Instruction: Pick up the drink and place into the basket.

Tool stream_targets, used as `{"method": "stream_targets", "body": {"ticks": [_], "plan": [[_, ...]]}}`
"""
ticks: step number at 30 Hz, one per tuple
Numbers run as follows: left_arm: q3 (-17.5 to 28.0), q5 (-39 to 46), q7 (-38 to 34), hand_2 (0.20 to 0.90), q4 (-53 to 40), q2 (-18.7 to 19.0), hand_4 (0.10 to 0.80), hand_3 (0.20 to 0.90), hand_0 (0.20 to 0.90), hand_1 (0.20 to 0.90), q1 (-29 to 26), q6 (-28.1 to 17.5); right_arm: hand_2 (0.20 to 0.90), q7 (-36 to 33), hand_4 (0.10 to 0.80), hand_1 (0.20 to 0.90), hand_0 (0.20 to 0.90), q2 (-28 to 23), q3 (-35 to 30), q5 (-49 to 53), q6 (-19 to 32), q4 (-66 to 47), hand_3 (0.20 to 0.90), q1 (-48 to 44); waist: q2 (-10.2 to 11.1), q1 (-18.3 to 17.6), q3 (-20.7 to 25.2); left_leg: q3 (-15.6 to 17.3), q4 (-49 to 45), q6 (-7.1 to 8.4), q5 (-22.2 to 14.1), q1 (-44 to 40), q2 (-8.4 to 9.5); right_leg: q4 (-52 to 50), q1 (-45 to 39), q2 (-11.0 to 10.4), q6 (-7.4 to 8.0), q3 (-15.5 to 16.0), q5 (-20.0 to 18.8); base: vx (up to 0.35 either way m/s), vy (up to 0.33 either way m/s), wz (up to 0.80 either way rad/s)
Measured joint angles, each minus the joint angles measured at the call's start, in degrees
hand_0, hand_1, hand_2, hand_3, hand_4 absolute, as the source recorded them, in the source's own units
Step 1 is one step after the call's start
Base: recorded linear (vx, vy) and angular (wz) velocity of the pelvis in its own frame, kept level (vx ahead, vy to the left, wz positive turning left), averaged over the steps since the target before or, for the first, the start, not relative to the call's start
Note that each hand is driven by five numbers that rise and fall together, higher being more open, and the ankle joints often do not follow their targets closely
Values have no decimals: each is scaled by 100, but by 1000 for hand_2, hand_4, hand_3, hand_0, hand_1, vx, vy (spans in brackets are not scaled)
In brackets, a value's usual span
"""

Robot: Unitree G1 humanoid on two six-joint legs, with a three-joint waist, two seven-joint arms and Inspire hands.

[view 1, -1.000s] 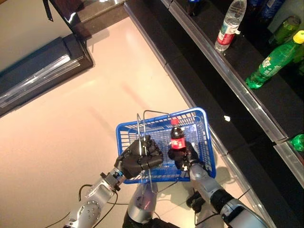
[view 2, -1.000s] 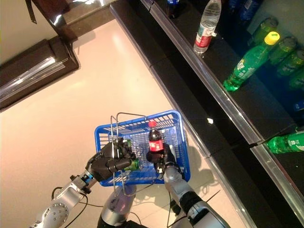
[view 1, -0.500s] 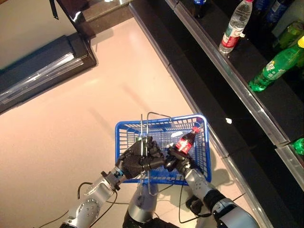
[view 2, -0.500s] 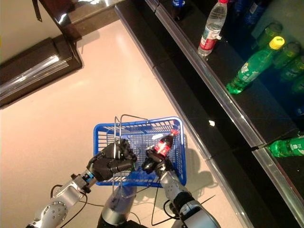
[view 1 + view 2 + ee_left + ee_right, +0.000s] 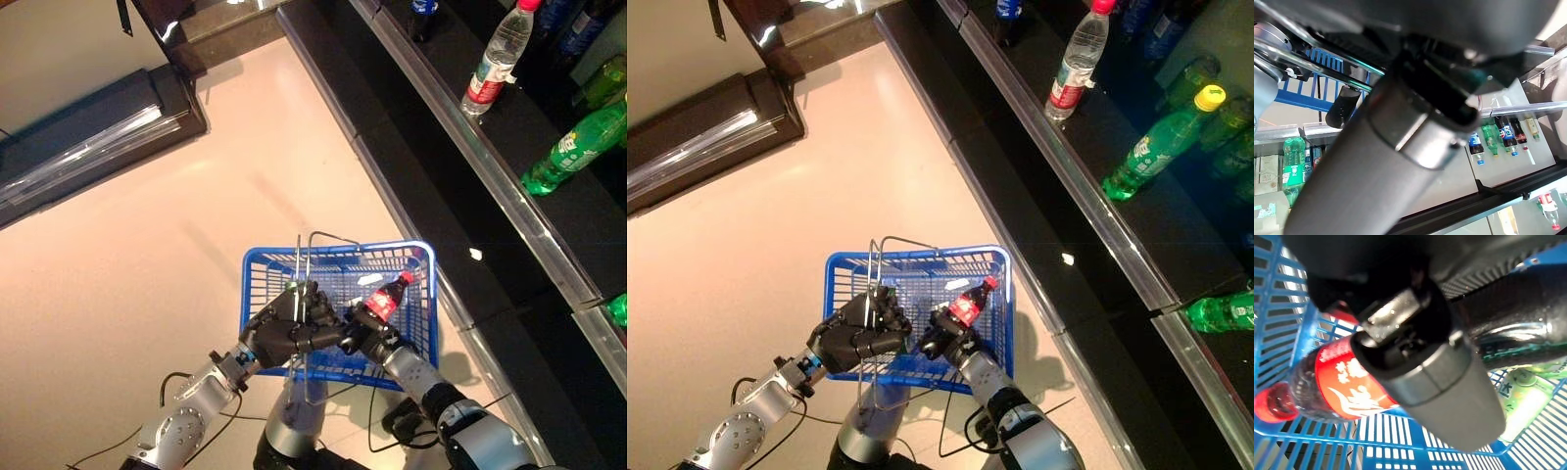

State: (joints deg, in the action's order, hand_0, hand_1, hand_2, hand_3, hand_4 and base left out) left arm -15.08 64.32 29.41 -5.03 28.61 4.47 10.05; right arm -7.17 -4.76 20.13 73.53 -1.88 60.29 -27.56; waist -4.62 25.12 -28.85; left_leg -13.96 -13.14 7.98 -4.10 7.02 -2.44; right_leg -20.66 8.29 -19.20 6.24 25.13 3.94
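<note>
The blue basket [image 5: 333, 253] hangs in front of me above the floor. My left hand [image 5: 289, 328] is shut on its thin wire handles [image 5: 306, 264]. My right hand [image 5: 358, 333] reaches into the basket and is shut on a dark cola bottle [image 5: 384, 299] with a red label and red cap. The bottle is tilted low inside the basket, with its cap towards the far right corner. In the right wrist view the bottle [image 5: 1352, 387] lies close over the basket's grid floor [image 5: 1400, 440], with my thumb [image 5: 1425, 367] across it.
A green drink [image 5: 1520, 404] lies in the basket. To the right runs a dark shelf with a metal edge [image 5: 460, 147], holding a clear water bottle [image 5: 495, 64] and green bottles [image 5: 573, 147]. A dark cabinet [image 5: 88, 147] stands at the upper left.
The cola bottle went from upright to tilted with its cap towards the basket's far right corner, and my right hand sank lower into the basket. The camera shifted slightly.
</note>
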Motion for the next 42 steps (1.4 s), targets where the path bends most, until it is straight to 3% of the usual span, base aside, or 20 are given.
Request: {"method": "stream_targets", "body": {"ticks": [11, 18, 22, 25, 32, 37, 42], "plan": [[4, -26, -223, 300, 3, 53, 100, 200, 300, 300, 15, 81, 900, 389, 800, 900, 900, -69, -88, 64, 5, -221, 900, 112, 40, -22, 2, 14, 7, -10, -6, -96, -10, 135, -127, 37, 1, -10, -65, 0, 0, 0], [168, -63, -289, 300, 3, 79, 100, 200, 300, 300, 147, 68, 900, 432, 800, 900, 900, -271, 150, -105, 306, -2239, 900, 1147, 218, -75, -50, 26, 8, -9, -7, -83, -48, 238, -147, 121, 21, -35, -90, 0, 0, 0], [533, -357, -417, 300, 21, 47, 100, 200, 300, 300, 484, -97, 900, 441, 800, 900, 900, -339, 552, -444, 313, -3507, 900, 1810, 402, -302, -60, 78, 14, -7, -21, -77, -92, 331, -160, 181, -1, -50, -152, -18, -7, -5], [562, -462, -507, 300, 144, 47, 100, 200, 300, 300, 527, -241, 900, 435, 800, 900, 900, -529, 648, -751, 209, -4096, 900, 2081, 416, -361, -60, 131, 15, -20, -31, -65, -122, 412, -160, 235, 8, -85, -215, -17, 2, -9], [760, -591, -984, 300, 387, -127, 100, 200, 300, 300, 888, -815, 900, 772, 800, 900, 900, -1495, 740, -1282, -73, -6248, 900, 2795, 537, -666, -35, 228, 67, -16, -30, -102, -196, 518, -149, 336, -16, -228, -313, -11, -7, -7], [789, -1032, -1496, 300, 771, -173, 100, 200, 300, 300, 1099, -1243, 900, 1388, 800, 900, 900, -1650, 649, -1329, -42, -6639, 900, 3159, 635, -875, 19, 369, 204, -2, -21, -261, -293, 607, -205, 427, -28, -320, -336, 4, -8, -12], [967, -1322, -2207, 300, 1591, -628, 100, 200, 300, 300, 1050, -1626, 900, 2115, 800, 900, 900, -1589, 610, -1204, 138, -6645, 900, 3442, 807, -1080, 147, 566, 347, 10, -10, -435, -358, 744, -260, 501, -17, -469, -392, -10, -35, -17]]}}
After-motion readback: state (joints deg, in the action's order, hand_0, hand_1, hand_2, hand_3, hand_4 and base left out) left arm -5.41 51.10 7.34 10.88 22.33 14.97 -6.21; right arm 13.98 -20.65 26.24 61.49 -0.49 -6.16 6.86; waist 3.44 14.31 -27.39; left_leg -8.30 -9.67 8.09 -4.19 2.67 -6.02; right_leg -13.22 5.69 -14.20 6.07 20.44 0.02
